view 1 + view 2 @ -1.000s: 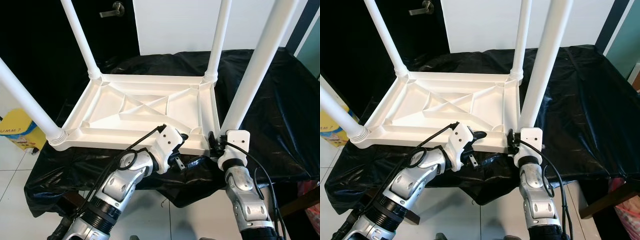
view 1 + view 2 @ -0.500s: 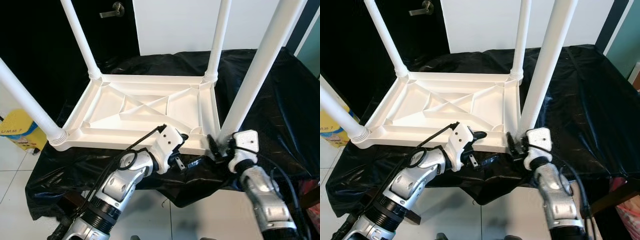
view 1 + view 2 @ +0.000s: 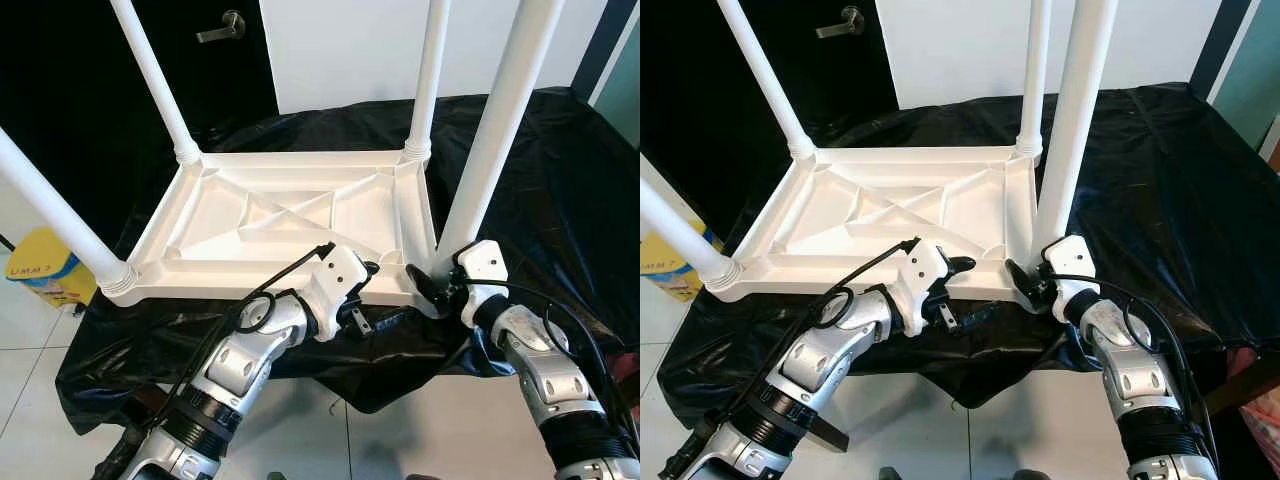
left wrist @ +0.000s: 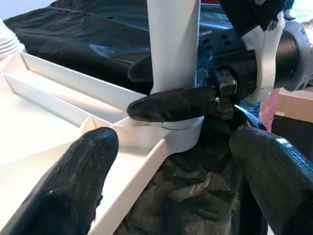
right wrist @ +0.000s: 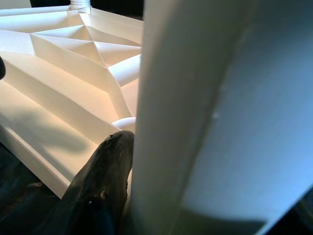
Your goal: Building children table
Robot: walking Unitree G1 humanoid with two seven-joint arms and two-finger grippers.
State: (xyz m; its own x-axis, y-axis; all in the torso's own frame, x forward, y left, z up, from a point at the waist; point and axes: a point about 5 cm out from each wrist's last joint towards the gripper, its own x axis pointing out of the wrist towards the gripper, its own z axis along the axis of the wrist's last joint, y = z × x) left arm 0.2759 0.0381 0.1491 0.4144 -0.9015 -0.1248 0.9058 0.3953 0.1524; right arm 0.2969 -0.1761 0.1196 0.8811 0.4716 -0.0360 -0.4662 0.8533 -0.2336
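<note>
Table (image 3: 290,215): lying upside down on black cloth (image 3: 560,200), four legs pointing up.
Right gripper (image 3: 428,288): now reaching in from the side, wrist swung outward, fingers closing round near-right leg (image 3: 490,140) at its socket.
Left gripper (image 3: 368,272): spread open, holding nothing, hovering at near edge.
Meaning: likely tightening last leg; assembly nearly finishing.

I can't see the tops of the four white legs (image 3: 492,140); the picture's edge cuts them off. The yellow box (image 3: 44,268) by the floor is cut off too, and its letters are too small to read. The right gripper (image 4: 166,93) hides the leg's base.
</note>
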